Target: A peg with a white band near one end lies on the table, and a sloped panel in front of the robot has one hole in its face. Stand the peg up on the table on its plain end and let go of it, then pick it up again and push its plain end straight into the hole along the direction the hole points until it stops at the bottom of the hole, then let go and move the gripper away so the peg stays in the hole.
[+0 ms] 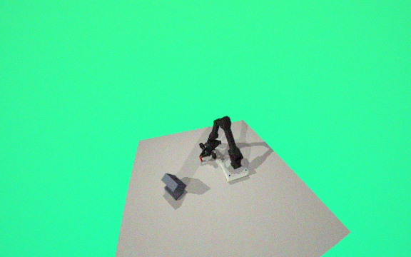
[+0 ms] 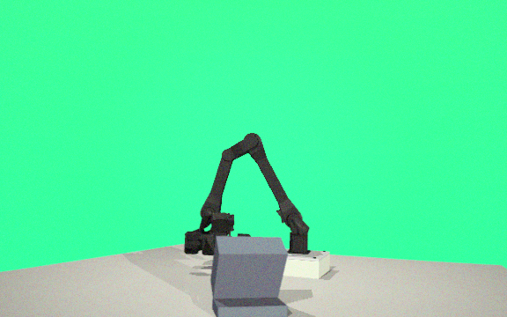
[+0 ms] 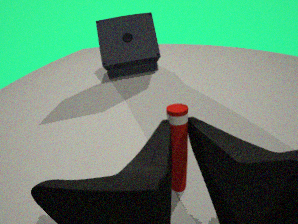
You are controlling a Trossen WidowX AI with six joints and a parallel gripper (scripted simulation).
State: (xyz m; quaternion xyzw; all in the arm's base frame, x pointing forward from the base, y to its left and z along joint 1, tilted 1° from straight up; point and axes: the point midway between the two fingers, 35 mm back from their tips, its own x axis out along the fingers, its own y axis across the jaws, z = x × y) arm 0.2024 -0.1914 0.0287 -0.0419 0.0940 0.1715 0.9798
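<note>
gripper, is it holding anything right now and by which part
Yes. The gripper is shut on the red peg, gripping its plain red shaft below the white band; the banded end sticks out above the fingers.
</note>
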